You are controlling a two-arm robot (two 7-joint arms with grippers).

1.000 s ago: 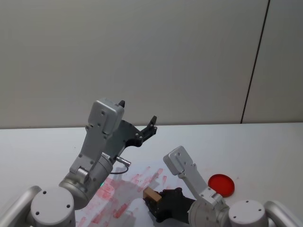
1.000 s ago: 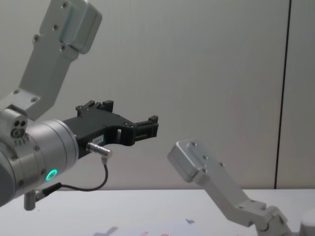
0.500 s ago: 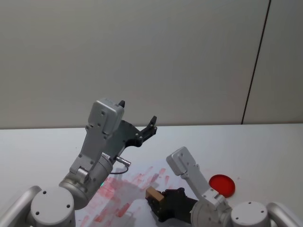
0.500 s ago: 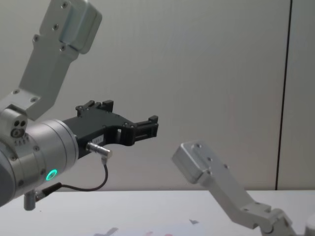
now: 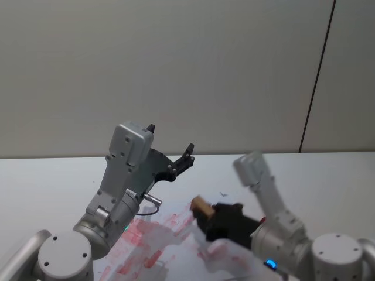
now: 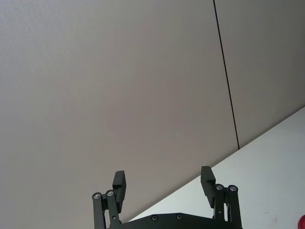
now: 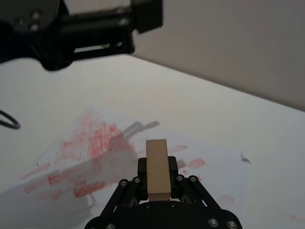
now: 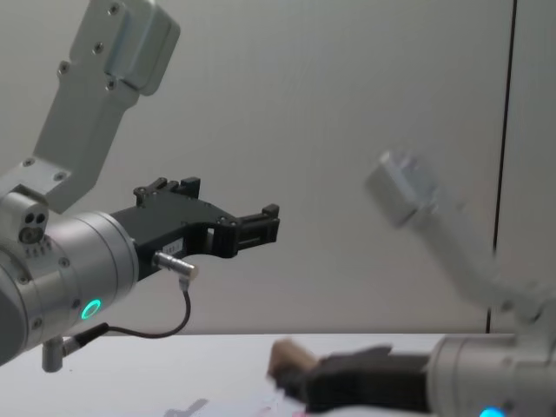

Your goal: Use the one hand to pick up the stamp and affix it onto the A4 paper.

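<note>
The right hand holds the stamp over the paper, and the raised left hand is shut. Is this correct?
No: the raised left hand is open, as the left wrist view shows. The right hand does hold the stamp over the A4 paper.

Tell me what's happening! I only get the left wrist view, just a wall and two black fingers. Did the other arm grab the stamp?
Observer: Yes. While your left pincer hangs open in the air, the right pincer is shut on the stamp.
Operator: Is it pressing on the paper?
Observer: No, the stamp is held above the A4 paper, not touching it.
Operator: Is the paper blank?
Observer: No, red marks cover much of it.
</note>
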